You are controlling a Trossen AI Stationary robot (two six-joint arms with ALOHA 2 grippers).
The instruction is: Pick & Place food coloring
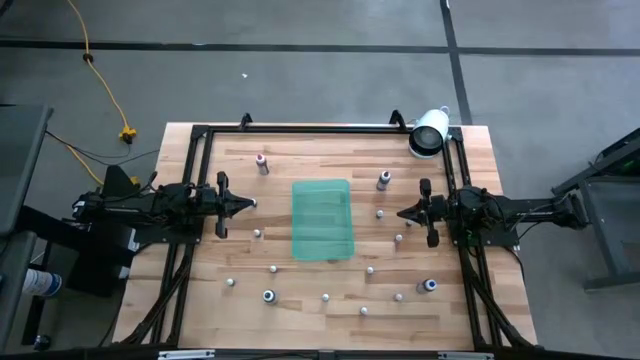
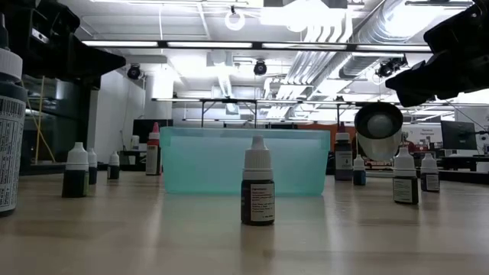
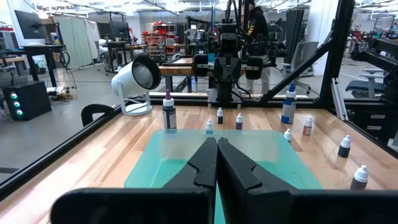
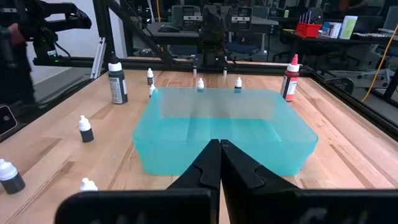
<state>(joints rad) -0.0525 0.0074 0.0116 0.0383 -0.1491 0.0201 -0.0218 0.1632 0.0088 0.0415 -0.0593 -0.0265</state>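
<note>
Several tiny food coloring bottles stand upright, scattered over the wooden table: a pink-topped one (image 1: 262, 163) near the far left, a blue-topped one (image 1: 383, 180) right of the tray, small ones (image 1: 257, 233) (image 1: 380, 213) around it, and one (image 2: 258, 192) close in the low view. The translucent green tray (image 1: 322, 219) sits on the table's middle. My left gripper (image 1: 251, 203) is shut, held above the table left of the tray. My right gripper (image 1: 399, 213) is shut, right of the tray. Both point toward the tray (image 3: 186, 155) (image 4: 224, 127).
A large white cylinder (image 1: 429, 133) lies at the table's far right corner, on the black frame (image 1: 320, 128) that runs round the table. More bottles (image 1: 268, 295) (image 1: 430, 285) stand near the near edge. Bare wood lies between bottles and tray.
</note>
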